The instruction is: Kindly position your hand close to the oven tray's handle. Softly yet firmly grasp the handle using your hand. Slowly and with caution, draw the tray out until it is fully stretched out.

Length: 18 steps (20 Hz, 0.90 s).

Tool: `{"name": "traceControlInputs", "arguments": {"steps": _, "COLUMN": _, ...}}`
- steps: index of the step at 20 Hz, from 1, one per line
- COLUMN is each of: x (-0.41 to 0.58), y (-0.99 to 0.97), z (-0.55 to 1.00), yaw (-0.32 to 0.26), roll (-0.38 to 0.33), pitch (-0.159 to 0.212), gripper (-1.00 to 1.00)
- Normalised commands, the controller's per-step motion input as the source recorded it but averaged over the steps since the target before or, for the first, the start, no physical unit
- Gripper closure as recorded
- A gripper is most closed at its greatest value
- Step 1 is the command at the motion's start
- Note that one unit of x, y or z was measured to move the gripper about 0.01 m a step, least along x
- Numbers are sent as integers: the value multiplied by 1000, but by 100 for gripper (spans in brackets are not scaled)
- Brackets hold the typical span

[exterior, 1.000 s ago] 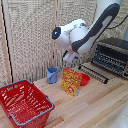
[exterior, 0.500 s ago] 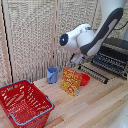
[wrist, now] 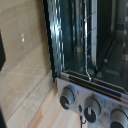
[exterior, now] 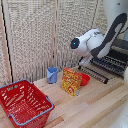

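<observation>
The white arm (exterior: 95, 42) reaches in from the exterior view's right and hangs over the front of the dark toaster oven (exterior: 114, 62). The hand (exterior: 83, 60) is a small blurred shape under the wrist, just above the oven's opened slatted flap (exterior: 94, 73). Its fingers are too blurred to read. The wrist view looks into the oven's open cavity, where the thin pale bars of the oven tray (wrist: 89, 45) show inside. The dark fingertips show at the wrist view's left edge. The oven's control knobs (wrist: 68, 98) are close to the camera.
A red basket (exterior: 25, 102) stands at the exterior view's lower left. A blue cup (exterior: 52, 75), a yellow-orange box (exterior: 71, 81) and a red bowl (exterior: 85, 79) stand on the wooden table (exterior: 95, 107) beside the flap. A folding screen (exterior: 40, 35) stands behind.
The arm has moved down and toward the exterior view's right, closer to the oven's front. The other objects have not moved.
</observation>
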Motion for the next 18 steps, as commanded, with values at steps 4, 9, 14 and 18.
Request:
{"name": "traceControlInputs", "arguments": {"steps": 4, "x": 199, "y": -772, "z": 0, "yaw": -39, "roll": 72, "pitch": -15, "gripper": -100}}
{"name": "traceControlInputs", "arguments": {"steps": 9, "x": 135, "y": -714, "z": -35, "yaw": -28, "roll": 31, "pitch": 0, "gripper": -100}}
{"name": "traceControlInputs", "arguments": {"steps": 14, "x": 43, "y": -447, "z": -65, "yaw": -14, "roll": 12, "pitch": 0, "gripper": -100}}
{"name": "traceControlInputs", "arguments": {"steps": 18, "x": 0, "y": -418, "z": -35, "yaw": -5, "roll": 35, "pitch": 0, "gripper": -100}}
